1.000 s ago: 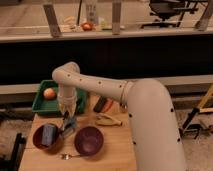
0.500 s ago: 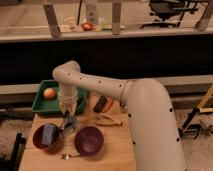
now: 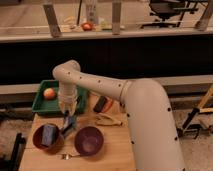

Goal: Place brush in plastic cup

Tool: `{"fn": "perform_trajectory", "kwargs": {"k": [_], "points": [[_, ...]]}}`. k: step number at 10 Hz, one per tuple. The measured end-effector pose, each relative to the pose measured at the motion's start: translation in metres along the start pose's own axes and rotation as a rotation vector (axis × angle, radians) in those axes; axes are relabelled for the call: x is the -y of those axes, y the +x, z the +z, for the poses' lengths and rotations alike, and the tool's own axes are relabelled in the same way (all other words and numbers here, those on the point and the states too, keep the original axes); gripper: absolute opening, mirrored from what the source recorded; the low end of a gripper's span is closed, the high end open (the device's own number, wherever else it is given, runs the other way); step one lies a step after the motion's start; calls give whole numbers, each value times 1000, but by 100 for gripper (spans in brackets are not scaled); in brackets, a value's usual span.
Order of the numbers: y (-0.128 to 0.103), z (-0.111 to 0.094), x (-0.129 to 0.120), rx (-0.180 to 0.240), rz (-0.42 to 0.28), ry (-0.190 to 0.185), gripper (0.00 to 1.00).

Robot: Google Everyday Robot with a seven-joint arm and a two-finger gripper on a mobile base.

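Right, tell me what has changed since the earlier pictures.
The claw has opened; little else visibly moved. The claw stays low over the table between the red bowl and the purple bowl. Green tray, fruit, fork and banana lie as before.

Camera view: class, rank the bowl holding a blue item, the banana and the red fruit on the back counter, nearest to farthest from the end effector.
The end effector hangs over the table, just in front of the green tray.
1. Bowl with the blue item: right beside it, picture-left.
2. Banana: on the table, picture-right.
3. Red fruit: far back on the counter.
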Motion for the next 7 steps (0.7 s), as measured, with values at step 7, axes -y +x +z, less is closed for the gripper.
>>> {"fn": "perform_trajectory", "kwargs": {"k": [7], "points": [[-2,6,-1,14,2,7,80]]}}
